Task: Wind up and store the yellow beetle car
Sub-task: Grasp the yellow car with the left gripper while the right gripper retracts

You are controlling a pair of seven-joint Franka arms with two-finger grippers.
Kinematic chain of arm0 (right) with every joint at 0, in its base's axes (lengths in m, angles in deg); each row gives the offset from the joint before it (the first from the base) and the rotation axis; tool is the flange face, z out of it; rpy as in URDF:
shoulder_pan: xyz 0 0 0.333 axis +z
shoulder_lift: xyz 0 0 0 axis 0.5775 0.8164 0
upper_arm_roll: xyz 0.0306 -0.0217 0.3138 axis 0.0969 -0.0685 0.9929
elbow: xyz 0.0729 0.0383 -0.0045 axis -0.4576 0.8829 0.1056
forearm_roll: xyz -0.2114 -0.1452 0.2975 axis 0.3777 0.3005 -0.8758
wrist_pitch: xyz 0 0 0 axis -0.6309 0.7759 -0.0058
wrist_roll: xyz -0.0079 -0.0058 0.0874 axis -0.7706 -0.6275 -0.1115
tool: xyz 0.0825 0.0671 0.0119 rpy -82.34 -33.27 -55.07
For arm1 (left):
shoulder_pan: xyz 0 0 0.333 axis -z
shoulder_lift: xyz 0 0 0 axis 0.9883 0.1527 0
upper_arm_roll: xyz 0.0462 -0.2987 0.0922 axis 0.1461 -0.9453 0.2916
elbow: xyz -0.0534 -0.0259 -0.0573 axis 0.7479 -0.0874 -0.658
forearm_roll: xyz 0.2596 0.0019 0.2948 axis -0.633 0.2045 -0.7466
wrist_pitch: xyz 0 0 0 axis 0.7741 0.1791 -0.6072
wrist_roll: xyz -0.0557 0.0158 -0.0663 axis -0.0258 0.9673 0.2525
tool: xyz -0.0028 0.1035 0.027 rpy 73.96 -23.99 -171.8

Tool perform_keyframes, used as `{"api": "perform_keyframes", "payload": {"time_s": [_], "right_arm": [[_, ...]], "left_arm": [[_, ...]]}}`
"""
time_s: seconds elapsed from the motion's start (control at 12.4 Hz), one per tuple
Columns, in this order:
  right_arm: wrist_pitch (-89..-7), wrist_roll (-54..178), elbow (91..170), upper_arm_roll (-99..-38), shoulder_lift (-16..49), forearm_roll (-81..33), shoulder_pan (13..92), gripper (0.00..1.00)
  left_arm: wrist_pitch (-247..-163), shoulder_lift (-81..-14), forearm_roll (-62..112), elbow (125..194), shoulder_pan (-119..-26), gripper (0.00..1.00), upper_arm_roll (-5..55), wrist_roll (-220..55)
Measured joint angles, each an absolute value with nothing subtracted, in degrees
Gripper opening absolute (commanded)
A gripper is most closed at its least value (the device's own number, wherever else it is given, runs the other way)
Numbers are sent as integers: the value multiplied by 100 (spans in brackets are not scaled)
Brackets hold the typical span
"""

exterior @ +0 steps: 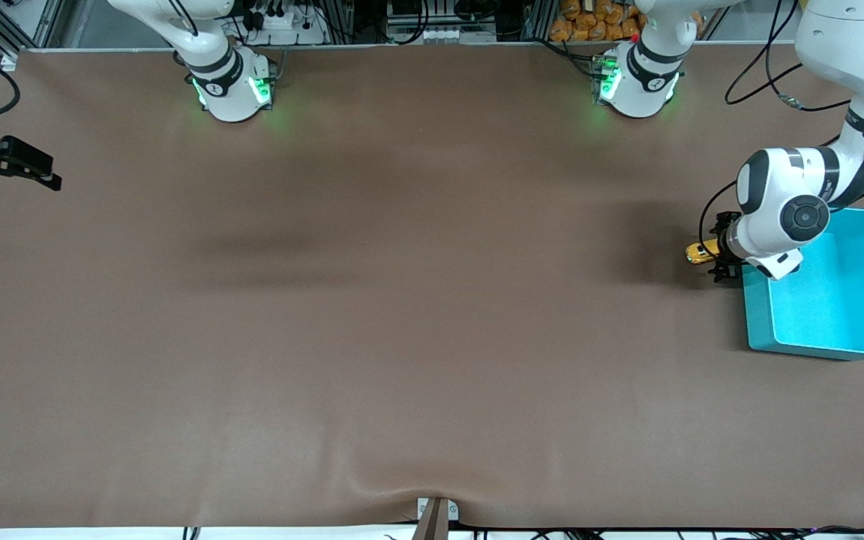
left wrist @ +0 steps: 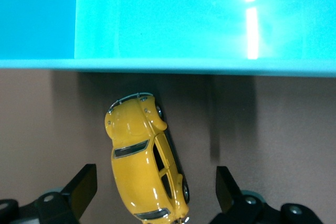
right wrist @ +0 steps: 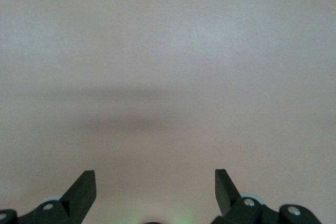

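Observation:
The yellow beetle car point(exterior: 700, 253) point(left wrist: 142, 156) rests on the brown table right beside the turquoise bin point(exterior: 758, 322) point(left wrist: 157, 24), on the bin's side toward the right arm's end. My left gripper point(exterior: 718, 249) point(left wrist: 155, 182) is low over the car and open. The car's rear end lies between the fingers point(left wrist: 84, 182) at a slant, with a gap on each side. My right gripper point(exterior: 55, 172) point(right wrist: 155, 179) waits open at the right arm's end of the table with only bare tabletop between its fingers.
The bin's inside shows nothing in it. The brown table point(exterior: 402, 337) spreads wide between the two arms. A small clamp point(exterior: 436, 514) sits at the table's edge nearest the front camera.

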State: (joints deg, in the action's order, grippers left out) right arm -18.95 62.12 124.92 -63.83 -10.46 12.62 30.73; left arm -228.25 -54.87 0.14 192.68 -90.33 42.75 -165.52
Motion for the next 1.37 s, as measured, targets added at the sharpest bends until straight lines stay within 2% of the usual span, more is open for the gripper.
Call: {"api": "perform_keyframes", "payload": {"time_s": [0.16,0.4,0.65,0.81,1.13,1.37], "right_arm": [[-1860,5995,12402,-6403,-1046,1262,3073,100],[-1852,5901,12378,-6418,-1046,1262,3073,100],[-1830,5414,12368,-6413,-1046,1252,3074,100],[-1765,5293,12357,-6407,-1046,1246,3076,100],[-1733,5301,12355,-6391,-1046,1244,3092,100],[-1732,5312,12355,-6385,-1046,1218,3100,100]], "left_arm": [[-22859,-5483,13,19281,-9049,89,4276,-16597],[-22900,-5459,13,19313,-9051,63,4277,-16601],[-22896,-5453,13,19323,-9059,29,4280,-16604],[-22899,-5485,13,19323,-9081,15,4284,-16621],[-22904,-5485,13,19318,-9100,6,4282,-16620],[-22974,-5528,6,19257,-9098,6,4268,-16600]]}}
